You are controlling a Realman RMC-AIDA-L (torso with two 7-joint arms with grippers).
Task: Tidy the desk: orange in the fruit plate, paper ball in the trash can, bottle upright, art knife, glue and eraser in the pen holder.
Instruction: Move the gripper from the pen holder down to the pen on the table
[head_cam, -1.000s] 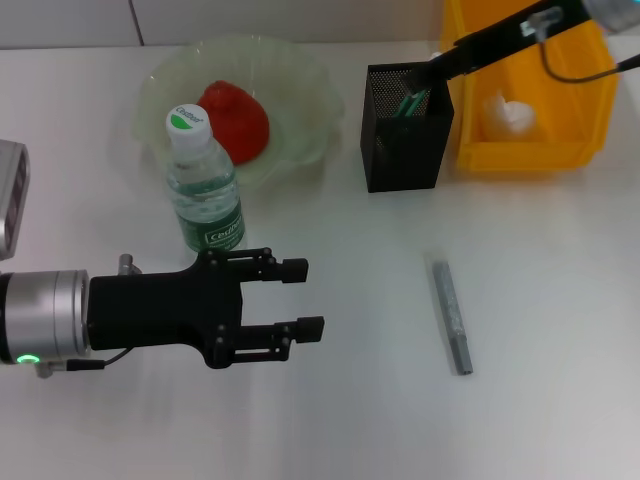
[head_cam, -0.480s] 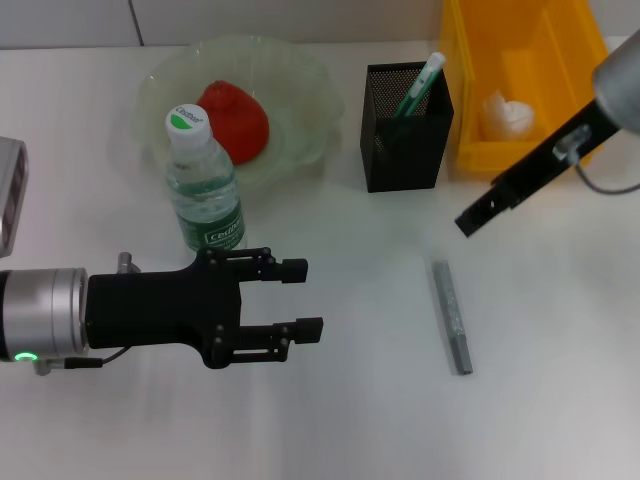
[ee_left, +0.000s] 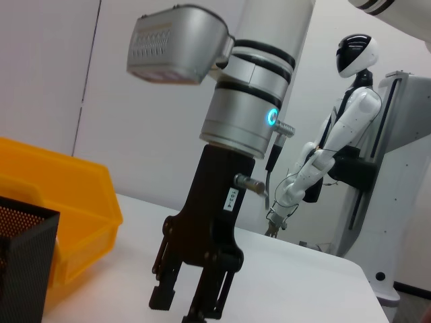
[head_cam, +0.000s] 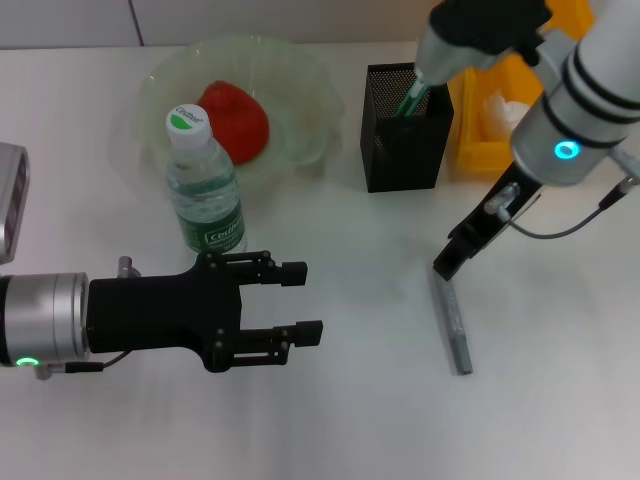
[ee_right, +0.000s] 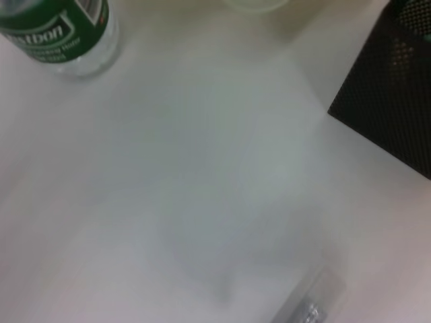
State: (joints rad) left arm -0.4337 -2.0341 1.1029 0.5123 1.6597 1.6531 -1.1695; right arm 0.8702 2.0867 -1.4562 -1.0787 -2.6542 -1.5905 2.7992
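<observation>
The grey knife [head_cam: 451,316] lies lengthwise toward the pen holder [head_cam: 404,129], where a green pen [head_cam: 415,91] is held. The right tool [head_cam: 447,264], fingers parted and empty, is poised at its far end. The left tool [head_cam: 305,299] is kept open and empty near the upright bottle [head_cam: 203,185].

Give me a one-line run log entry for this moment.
right hand: above grey art knife, desk | left hand: open, idle beside upright clear plastic bottle | black mesh pen holder: green pen inside

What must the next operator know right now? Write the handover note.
Left tool: open, empty, hovering near the upright bottle.
Right tool: open, low over the far end of the art knife, which lies flat on the table.
Done: orange in fruit plate; paper ball in trash can; green-capped stick in pen holder.
Left: knife into the holder. Eraser not visible.
</observation>
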